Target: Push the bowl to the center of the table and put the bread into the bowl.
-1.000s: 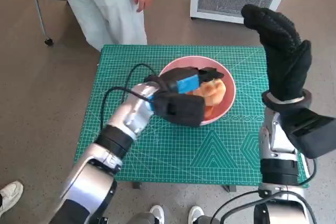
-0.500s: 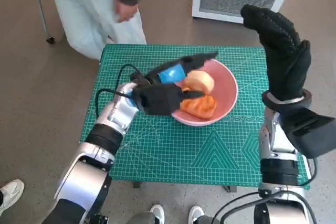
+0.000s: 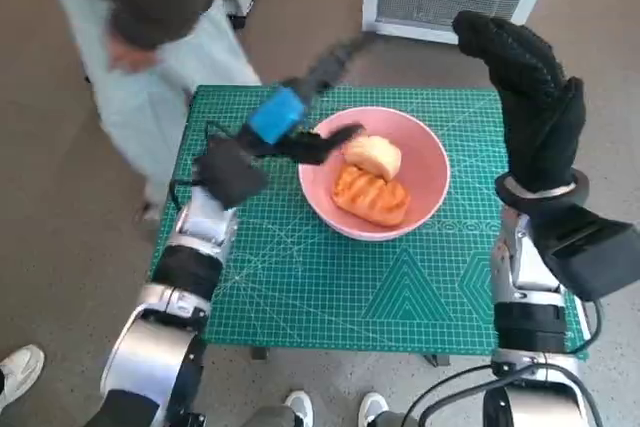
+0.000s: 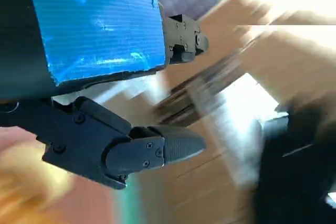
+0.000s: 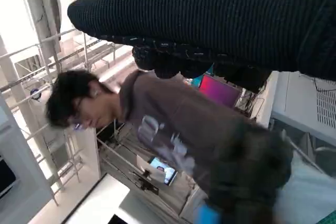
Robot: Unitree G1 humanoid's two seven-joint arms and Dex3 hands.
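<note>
With both pieces of bread (image 3: 371,179) now lying in the pink bowl (image 3: 425,162) near the table's middle, the left hand (image 3: 285,127) has lifted away spread and empty, while the raised right hand (image 3: 528,97) seems loosely open, so the task looks finished.

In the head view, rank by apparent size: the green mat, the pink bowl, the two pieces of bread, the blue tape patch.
1. green mat
2. pink bowl
3. ridged orange bread
4. pale round bread, a little smaller
5. blue tape patch, though the raised left hand sits nearer the camera, so unsure against the pale bread.
</note>
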